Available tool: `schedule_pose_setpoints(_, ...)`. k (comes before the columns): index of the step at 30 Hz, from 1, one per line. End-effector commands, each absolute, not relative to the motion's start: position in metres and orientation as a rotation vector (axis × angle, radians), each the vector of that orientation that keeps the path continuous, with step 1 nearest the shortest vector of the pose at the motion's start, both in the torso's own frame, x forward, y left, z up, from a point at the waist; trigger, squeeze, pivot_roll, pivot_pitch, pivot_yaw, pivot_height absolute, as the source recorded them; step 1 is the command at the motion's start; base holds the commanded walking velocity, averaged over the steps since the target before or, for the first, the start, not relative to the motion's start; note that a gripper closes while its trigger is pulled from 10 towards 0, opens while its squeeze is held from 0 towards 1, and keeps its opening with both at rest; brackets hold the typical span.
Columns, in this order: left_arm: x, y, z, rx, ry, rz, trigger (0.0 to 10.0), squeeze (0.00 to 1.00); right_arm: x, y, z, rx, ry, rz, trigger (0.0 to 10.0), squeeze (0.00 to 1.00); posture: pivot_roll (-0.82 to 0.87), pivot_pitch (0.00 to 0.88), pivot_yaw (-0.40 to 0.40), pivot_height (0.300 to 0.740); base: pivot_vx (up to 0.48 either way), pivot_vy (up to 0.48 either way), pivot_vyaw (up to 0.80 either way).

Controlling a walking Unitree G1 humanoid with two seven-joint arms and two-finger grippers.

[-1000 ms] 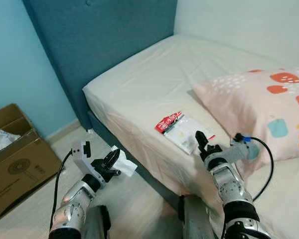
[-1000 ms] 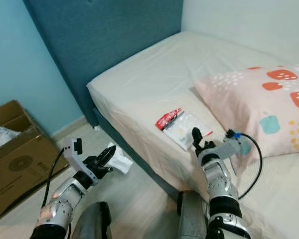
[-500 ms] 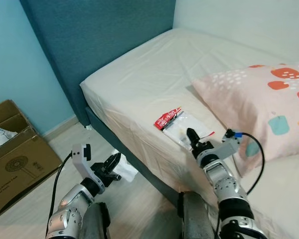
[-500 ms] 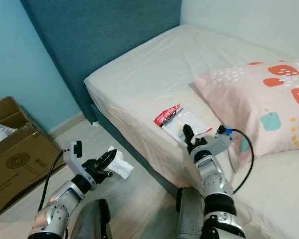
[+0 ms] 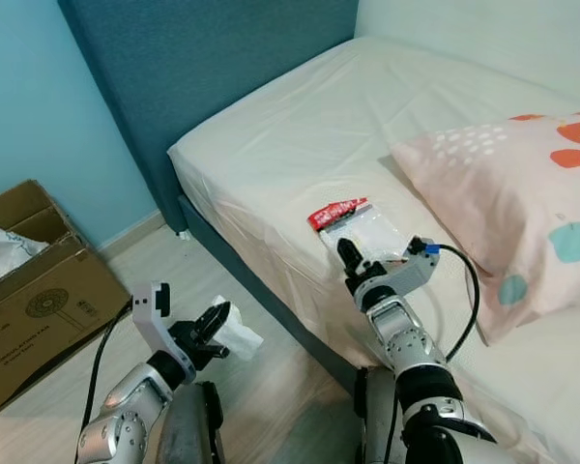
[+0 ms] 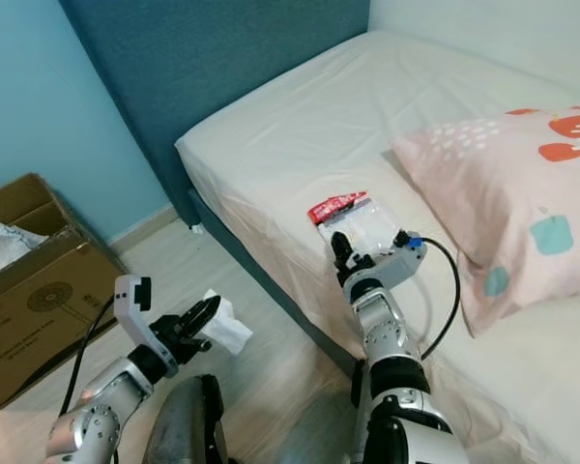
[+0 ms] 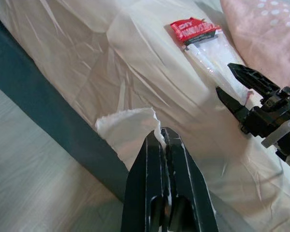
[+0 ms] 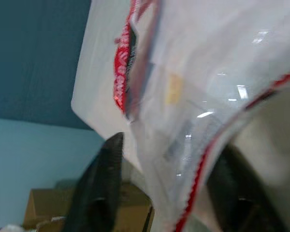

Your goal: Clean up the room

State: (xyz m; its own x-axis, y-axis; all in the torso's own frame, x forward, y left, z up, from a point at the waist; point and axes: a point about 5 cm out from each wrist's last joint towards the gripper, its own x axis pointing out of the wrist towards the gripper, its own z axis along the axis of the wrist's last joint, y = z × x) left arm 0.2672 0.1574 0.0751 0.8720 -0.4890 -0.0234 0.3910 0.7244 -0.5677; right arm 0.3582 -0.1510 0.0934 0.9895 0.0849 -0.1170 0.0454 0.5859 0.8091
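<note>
I am looking down at a bed (image 5: 300, 126) with a cream sheet, a dark blue headboard (image 5: 203, 58) and a light blue wall (image 5: 39, 106) beside it. My left gripper (image 5: 213, 326) hangs low over the pale wood floor (image 5: 106, 290), near the side of the bed. Its two black fingers (image 7: 157, 179) are pressed tight together on a crumpled white tissue (image 5: 237, 333), and the tissue sticks out past the tips. My right gripper (image 5: 346, 255) is up on the bed, right at the near end of a clear plastic bag (image 5: 367, 230) with a red top. The bag lies flat on the sheet, near the edge of the mattress and just beside a pink pillow (image 5: 507, 208) with red, blue and yellow shapes on it. In the right wrist view the bag (image 8: 193, 96) is very close and blurry, with one black finger (image 8: 99, 188) on each side of it, so the fingers are spread wide apart with the bag's end between them. I cannot tell if they touch the bag. A brown cardboard box (image 5: 34, 300) sits on the floor by the wall, well away from the bed, and something white (image 5: 0, 261) lies inside it. A black cable (image 5: 464, 290) loops off my right wrist.
</note>
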Motion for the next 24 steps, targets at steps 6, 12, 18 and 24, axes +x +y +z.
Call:
schedule_pose_setpoints(6,0.263,0.159,0.072,-0.587,0.207,-0.475,10.0,0.00,0.354,-0.164,0.086,0.978,0.121,-0.047,0.0,0.00,0.17,0.328,0.043,0.523,0.000,0.000,0.00)
schedule_pose_setpoints(12,0.265,0.159,0.072,-0.587,0.212,-0.474,10.0,0.00,0.356,-0.172,0.088,0.992,0.081,-0.062,0.0,0.00,0.17,0.312,0.039,0.523,0.000,0.000,0.00)
schedule_pose_setpoints(18,0.273,0.158,0.073,-0.591,0.199,-0.466,10.0,0.00,0.359,-0.177,0.100,0.982,0.007,-0.006,0.0,0.00,0.16,0.282,0.022,0.523,0.000,0.000,0.00)
schedule_pose_setpoints(24,0.290,0.152,0.076,-0.609,0.155,-0.451,10.0,0.00,0.362,-0.161,0.126,0.864,-0.048,0.209,0.0,0.00,0.12,0.183,-0.012,0.523,0.000,0.000,0.00)
